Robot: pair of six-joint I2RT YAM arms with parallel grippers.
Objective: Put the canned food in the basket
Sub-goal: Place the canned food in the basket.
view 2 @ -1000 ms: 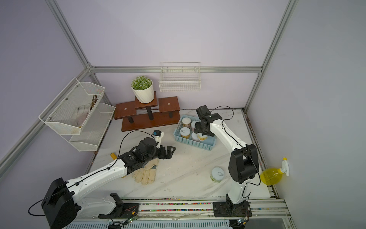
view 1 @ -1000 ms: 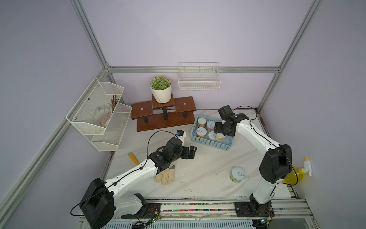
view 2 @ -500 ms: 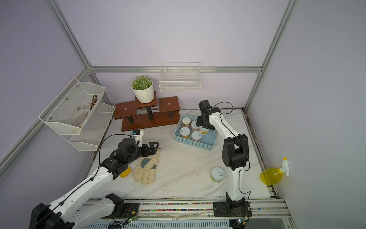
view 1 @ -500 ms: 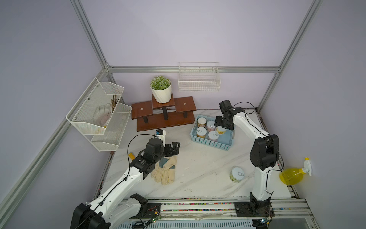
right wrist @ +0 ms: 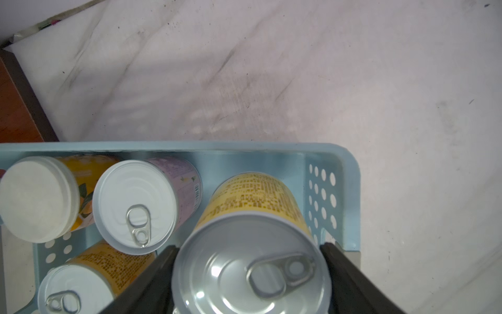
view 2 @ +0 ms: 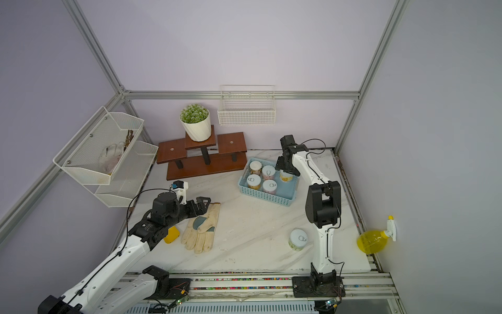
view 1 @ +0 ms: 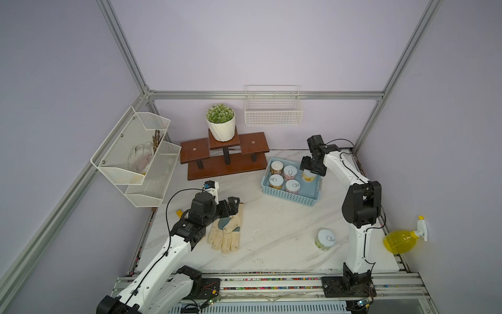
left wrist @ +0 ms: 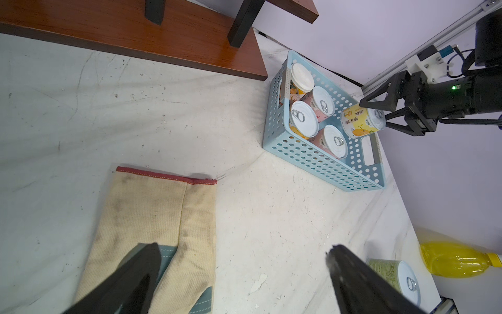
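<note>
The light blue basket (view 1: 288, 196) (view 2: 266, 197) stands at the back right of the table. Several cans stand upright in its left half, among them a white-topped one (view 1: 276, 166) (right wrist: 35, 198). My right gripper (view 1: 309, 174) (right wrist: 248, 248) is shut on a yellow-labelled can (view 1: 308, 176) (left wrist: 362, 122) (right wrist: 244, 206). It holds the can by its lid end, slightly tilted, inside the basket's right end; whether it touches the floor I cannot tell. Another can (view 1: 325, 239) (left wrist: 402, 280) stands on the table in front of the right arm. My left gripper (view 1: 235, 202) (left wrist: 242, 251) is open and holds nothing, by the glove's cuff.
A beige work glove (view 1: 226, 231) lies left of centre, with a small yellow object (view 2: 171, 235) beside it. A wooden stand (view 1: 225, 160) with a potted plant (view 1: 220, 125) is at the back. A white mesh rack (view 1: 135, 155) and a wire basket (view 1: 273, 111) hang on the walls, and a yellow spray bottle (view 1: 399, 240) stands at the table's right edge.
My left arm has drawn back from beside the basket toward the front left, over the glove. My right arm's elbow has swung upright, with its gripper still holding the yellow can at the basket.
</note>
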